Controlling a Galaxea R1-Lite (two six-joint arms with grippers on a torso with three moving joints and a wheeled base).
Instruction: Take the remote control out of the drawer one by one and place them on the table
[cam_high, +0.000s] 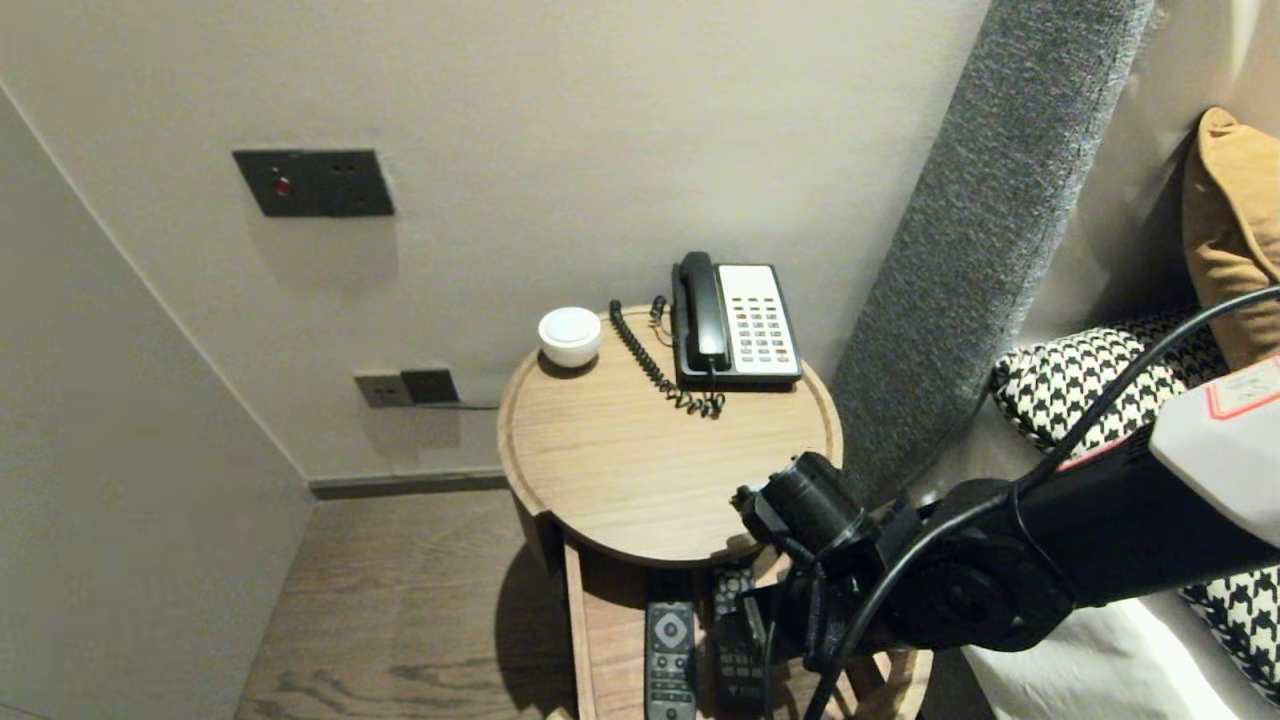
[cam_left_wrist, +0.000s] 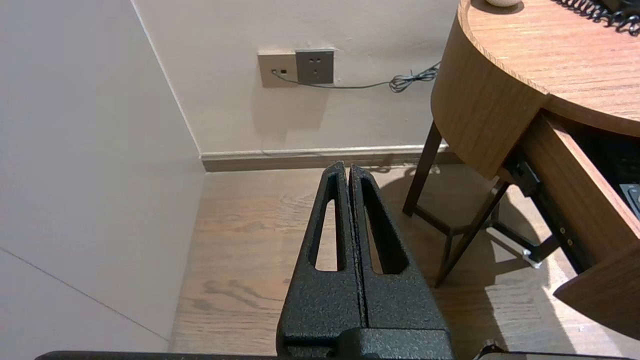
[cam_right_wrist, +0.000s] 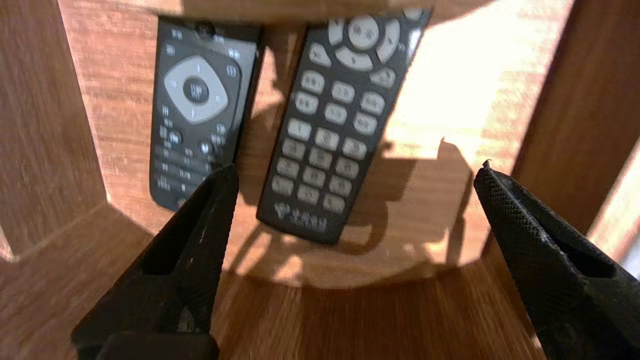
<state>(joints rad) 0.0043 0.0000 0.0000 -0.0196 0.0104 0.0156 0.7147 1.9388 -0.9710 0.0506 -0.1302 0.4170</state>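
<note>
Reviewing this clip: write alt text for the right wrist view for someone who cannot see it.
The right gripper, open wide and empty, points into an open wooden drawer. Two black remotes lie side by side inside: a keypad remote in line with the gap between the fingers, and a round-pad remote beside it.

You'll read nothing here: the keypad remote (cam_right_wrist: 327, 127) carries a pale logo under its keys (too blurred to make out), and key marks on the remotes (cam_high: 738, 322) are too blurred.
</note>
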